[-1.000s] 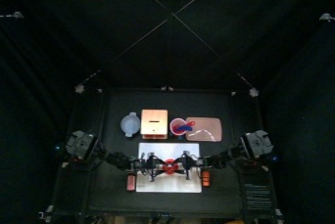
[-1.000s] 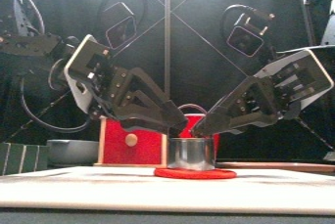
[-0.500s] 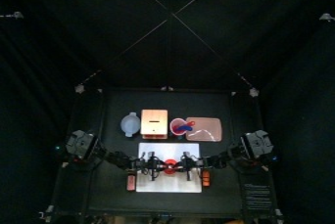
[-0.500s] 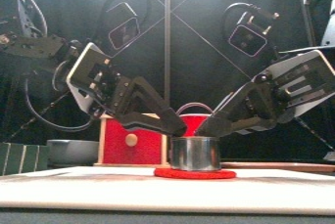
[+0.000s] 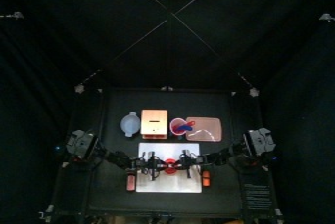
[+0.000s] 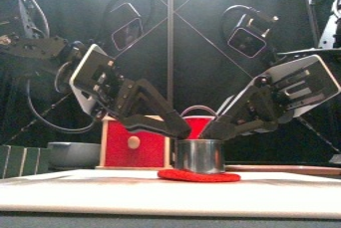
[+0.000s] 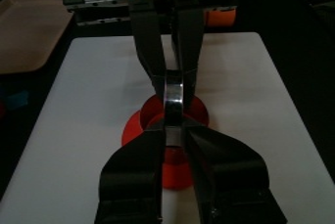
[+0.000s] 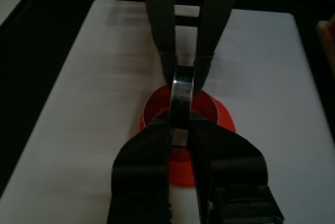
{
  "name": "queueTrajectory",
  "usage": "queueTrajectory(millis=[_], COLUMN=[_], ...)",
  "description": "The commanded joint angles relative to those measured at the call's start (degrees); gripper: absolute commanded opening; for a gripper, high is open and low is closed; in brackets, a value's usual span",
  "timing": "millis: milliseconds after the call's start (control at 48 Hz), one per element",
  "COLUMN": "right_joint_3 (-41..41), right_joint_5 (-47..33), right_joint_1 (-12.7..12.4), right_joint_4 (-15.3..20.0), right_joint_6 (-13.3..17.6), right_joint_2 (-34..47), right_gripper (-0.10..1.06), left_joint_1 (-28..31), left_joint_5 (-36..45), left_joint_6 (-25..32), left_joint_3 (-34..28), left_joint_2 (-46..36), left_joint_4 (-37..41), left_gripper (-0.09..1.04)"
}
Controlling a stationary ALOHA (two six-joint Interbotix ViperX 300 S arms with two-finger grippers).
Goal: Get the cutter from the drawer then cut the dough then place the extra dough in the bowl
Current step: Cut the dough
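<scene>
Black curtains close in the small black surface [image 5: 102, 109], and a white cutting board [image 5: 170, 184] lies at its front middle. Over the board's centre the left gripper [image 6: 170, 138] has its fingers [image 7: 144, 161] drawn together on the 9 o'clock side of the cutter [image 6: 200, 156]. The left wrist view shows a thin edge of metal pinched between them. The right gripper [image 6: 222, 138] meets it from the opposite side, its fingers [image 8: 151, 157] likewise clamped on the cutter's rim at 3 o'clock, so the two pairs of tips face each other across the round metal wall.

The cutter stands upright on the dough [image 6: 200, 176], a flat red disc whose edge shows all round the cutter's base. The dough lies on the board, near its middle, with white board showing on every side of it in both wrist views.

Seen from above, with the cutter as the dial's centre, the wooden box [image 5: 155, 123] stands at about 12 o'clock. Its red drawer front [image 6: 134, 142] faces the board. The blue-grey bowl [image 5: 129, 123] sits at 11 o'clock, just beside the box. The pink tray [image 5: 213, 128] lies at 1 o'clock, with nothing on it
</scene>
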Motion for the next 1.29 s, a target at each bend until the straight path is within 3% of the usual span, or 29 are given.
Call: queueTrajectory(millis=[21,1292], right_joint_3=[-1.1,-1.1], right_joint_5=[1.1,8.7], right_joint_1=[-1.6,-1.8], right_joint_4=[-0.8,-1.2], right_joint_6=[0.4,0.3], right_joint_2=[-3.0,-4.7], right_gripper=[0.40,0.40], left_joint_1=[-0.7,0.1], left_joint_5=[-0.1,-0.1], left_joint_6=[0.9,7.4], left_joint_3=[-1.0,-1.1], left_joint_2=[-2.2,-3.8], left_joint_4=[0.4,-0.5], left_gripper=[0.54,0.54])
